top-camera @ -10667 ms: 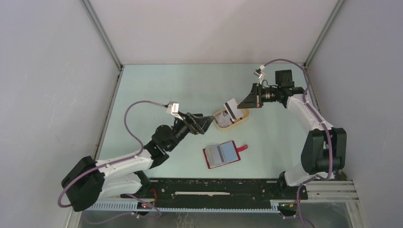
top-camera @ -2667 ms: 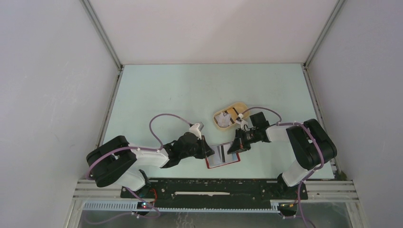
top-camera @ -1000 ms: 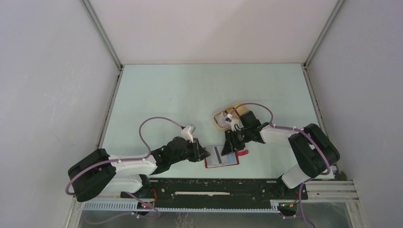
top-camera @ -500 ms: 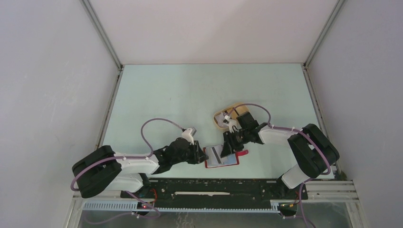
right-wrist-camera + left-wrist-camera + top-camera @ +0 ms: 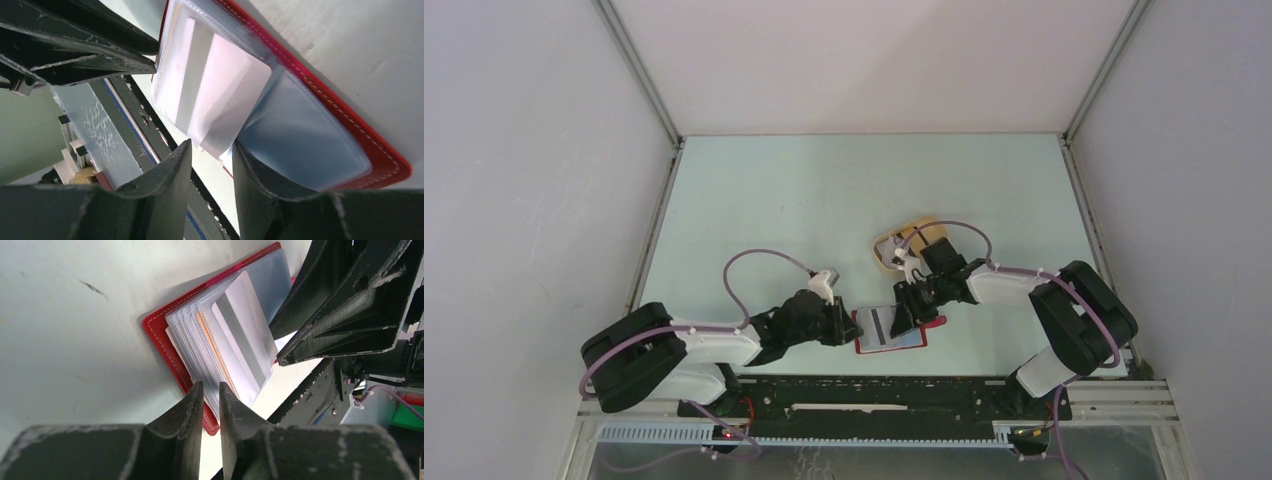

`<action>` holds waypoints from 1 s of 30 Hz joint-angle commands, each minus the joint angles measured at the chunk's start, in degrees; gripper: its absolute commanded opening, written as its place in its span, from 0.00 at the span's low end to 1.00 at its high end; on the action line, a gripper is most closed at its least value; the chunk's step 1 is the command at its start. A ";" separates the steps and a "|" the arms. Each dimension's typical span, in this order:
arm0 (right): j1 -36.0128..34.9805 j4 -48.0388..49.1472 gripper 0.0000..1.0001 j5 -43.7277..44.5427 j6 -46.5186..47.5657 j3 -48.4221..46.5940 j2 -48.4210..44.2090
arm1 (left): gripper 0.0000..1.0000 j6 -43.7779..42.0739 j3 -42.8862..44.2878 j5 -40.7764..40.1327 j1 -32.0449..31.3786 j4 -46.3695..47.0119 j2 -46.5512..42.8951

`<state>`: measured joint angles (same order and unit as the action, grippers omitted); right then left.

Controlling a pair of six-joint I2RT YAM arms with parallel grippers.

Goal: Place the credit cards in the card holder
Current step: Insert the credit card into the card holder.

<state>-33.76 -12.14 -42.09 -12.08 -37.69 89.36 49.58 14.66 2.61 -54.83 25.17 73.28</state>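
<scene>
The red card holder (image 5: 912,341) lies open near the table's front edge, its clear sleeves fanned up (image 5: 195,340). One whitish credit card (image 5: 212,90) with a grey stripe sits mostly inside a sleeve, and one corner pokes out. My right gripper (image 5: 211,145) is open around that corner, and the card does not touch the left finger. My left gripper (image 5: 211,386) has come in from the left. Its jaws are almost together on the sleeve edges at the holder's near corner (image 5: 155,332). From above, the two grippers (image 5: 852,325) (image 5: 902,316) face each other across the holder.
The beige oval tray (image 5: 885,250) stands just behind the holder, partly covered by my right arm (image 5: 984,285). The black front rail (image 5: 874,395) runs close below the holder. In the left wrist view the right gripper's fingers (image 5: 345,305) fill the upper right.
My left gripper has come down onto the holder's left edge. My right gripper has dropped toward the holder. The holder itself has barely shifted.
</scene>
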 commanded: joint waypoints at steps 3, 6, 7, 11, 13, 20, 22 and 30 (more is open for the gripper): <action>-2.86 -0.21 0.44 -0.92 1.64 -1.90 -1.65 | 0.20 0.25 -0.18 1.40 0.16 2.85 1.37; -3.39 -0.08 0.43 -0.75 1.60 -2.23 -1.52 | 0.18 0.21 -0.16 1.52 0.15 2.96 1.51; -3.49 -0.11 0.44 -0.60 1.62 -2.61 -1.41 | 0.18 0.17 -0.16 1.48 0.16 3.02 1.64; -3.51 -0.06 0.44 -0.04 1.81 -3.69 -0.89 | 0.18 0.15 -0.22 1.51 0.15 3.27 1.77; -3.54 -0.16 0.44 0.26 2.21 -4.38 -0.49 | 0.17 0.09 -0.25 1.45 0.16 3.36 1.74; -3.59 -1.50 0.44 0.84 3.75 -6.54 1.61 | 0.18 0.07 -0.61 1.10 0.16 3.74 1.47; -4.02 -2.09 0.44 1.57 4.46 -6.95 1.62 | 0.18 0.08 -0.76 0.95 0.15 3.96 1.26; -7.85 -5.24 0.46 3.23 7.40 -9.48 3.57 | 0.18 0.08 -1.41 0.35 0.16 4.55 0.55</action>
<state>-39.03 -16.10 -38.57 -7.51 -44.42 91.77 49.56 14.66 3.38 -54.83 26.50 74.63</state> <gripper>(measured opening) 0.448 0.176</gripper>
